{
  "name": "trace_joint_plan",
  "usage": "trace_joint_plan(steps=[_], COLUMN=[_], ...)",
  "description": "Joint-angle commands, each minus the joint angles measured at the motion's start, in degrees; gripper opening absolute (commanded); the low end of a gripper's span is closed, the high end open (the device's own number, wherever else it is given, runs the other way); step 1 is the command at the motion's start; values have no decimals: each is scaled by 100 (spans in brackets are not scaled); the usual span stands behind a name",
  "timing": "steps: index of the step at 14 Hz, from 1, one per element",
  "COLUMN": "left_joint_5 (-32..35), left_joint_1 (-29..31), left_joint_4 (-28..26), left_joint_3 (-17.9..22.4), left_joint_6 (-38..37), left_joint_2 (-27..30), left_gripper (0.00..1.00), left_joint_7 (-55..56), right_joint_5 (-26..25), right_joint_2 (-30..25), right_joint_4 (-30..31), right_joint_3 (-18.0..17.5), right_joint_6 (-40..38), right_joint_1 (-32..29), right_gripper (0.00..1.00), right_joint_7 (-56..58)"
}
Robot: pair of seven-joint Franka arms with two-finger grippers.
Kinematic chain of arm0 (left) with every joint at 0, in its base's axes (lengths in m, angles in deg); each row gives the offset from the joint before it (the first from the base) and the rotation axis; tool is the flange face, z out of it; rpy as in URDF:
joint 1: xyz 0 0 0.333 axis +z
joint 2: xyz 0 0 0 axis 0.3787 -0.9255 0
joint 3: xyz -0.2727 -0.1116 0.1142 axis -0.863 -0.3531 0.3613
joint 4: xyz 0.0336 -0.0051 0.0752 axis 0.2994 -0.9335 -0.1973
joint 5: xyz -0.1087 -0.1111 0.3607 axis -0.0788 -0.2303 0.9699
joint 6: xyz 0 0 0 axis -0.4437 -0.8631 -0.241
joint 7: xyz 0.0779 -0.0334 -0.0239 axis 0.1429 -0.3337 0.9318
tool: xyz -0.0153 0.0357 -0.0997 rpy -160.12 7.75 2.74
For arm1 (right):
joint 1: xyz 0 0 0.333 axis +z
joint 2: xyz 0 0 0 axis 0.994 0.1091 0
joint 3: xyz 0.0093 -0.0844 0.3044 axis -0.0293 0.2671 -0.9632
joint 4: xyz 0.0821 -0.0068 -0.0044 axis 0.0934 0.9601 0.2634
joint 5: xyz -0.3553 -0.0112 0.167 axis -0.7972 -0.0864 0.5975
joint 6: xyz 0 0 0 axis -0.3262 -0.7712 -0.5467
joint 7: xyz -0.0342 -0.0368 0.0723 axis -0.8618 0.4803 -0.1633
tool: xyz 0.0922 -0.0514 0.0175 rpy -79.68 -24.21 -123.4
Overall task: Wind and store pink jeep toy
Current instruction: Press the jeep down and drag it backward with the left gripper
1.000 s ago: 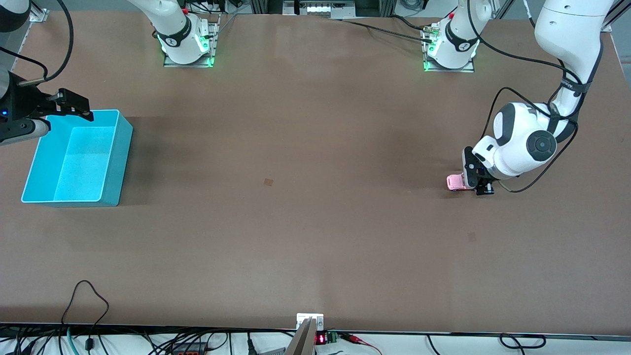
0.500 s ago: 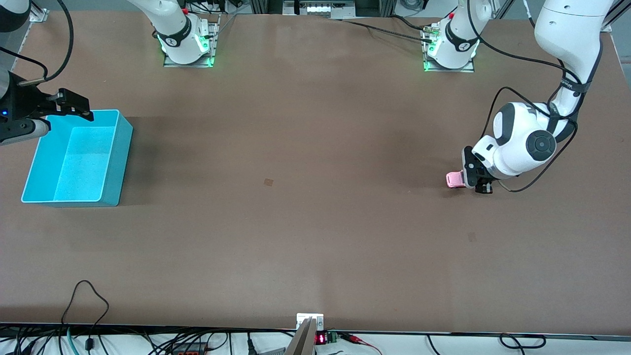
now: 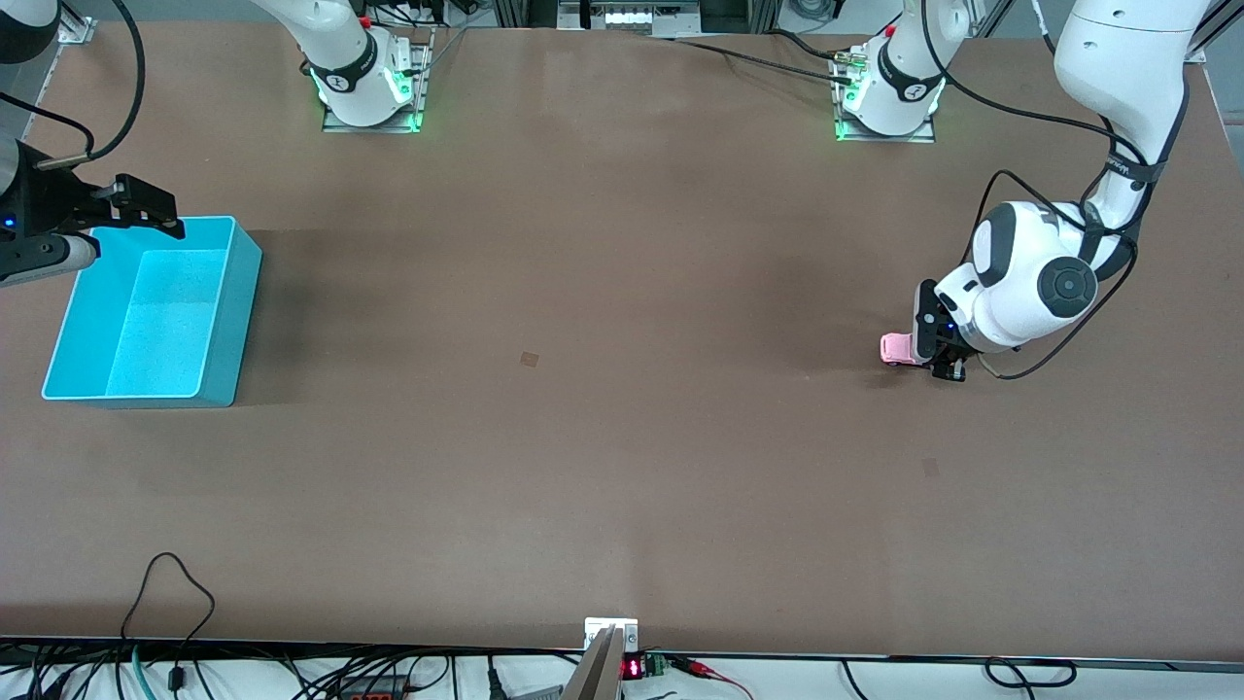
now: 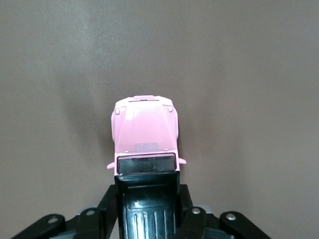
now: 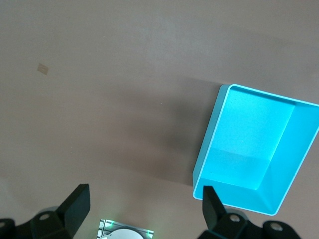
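Now, front view: my left gripper [image 3: 935, 352] is clamped on the pink jeep toy [image 3: 895, 348] at the left arm's end of the table, hood pointing to nine o'clock toward the cyan bin [image 3: 58, 335]. My right gripper [image 3: 146, 209] waits spread over that bin. Left wrist view: the jeep's [image 4: 145, 137] long axis runs straight out from my fingers [image 4: 185, 214], pinched on its black rear. Right wrist view: the bin [image 5: 214, 124] lies beneath.

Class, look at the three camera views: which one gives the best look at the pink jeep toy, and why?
The left wrist view: the pink jeep toy fills the middle, bonnet and windscreen clear, its black rear clamped in the left gripper. The front view shows only a small pink block beside that gripper. The right wrist view shows none of it.
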Motion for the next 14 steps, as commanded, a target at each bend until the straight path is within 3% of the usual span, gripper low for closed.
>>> trace_joint_plan(steps=[1, 8, 14], left_joint_5=[23, 84, 75], left_joint_1=[36, 45, 203], left_joint_4=[-32, 30, 47], left_joint_3=[-8, -8, 1], left_joint_6=[322, 377, 377], left_joint_2=[-140, -316, -518], left_gripper=[36, 27, 26], left_joint_7=[30, 339, 330], right_joint_5=[-5, 3, -5], right_joint_2=[-50, -50, -50], right_joint_4=[-1, -1, -1], right_joint_3=[6, 6, 6], right_joint_6=[-73, -73, -73], right_joint_1=[-2, -10, -2], right_gripper=[100, 100, 100], right_joint_7=[-21, -21, -21])
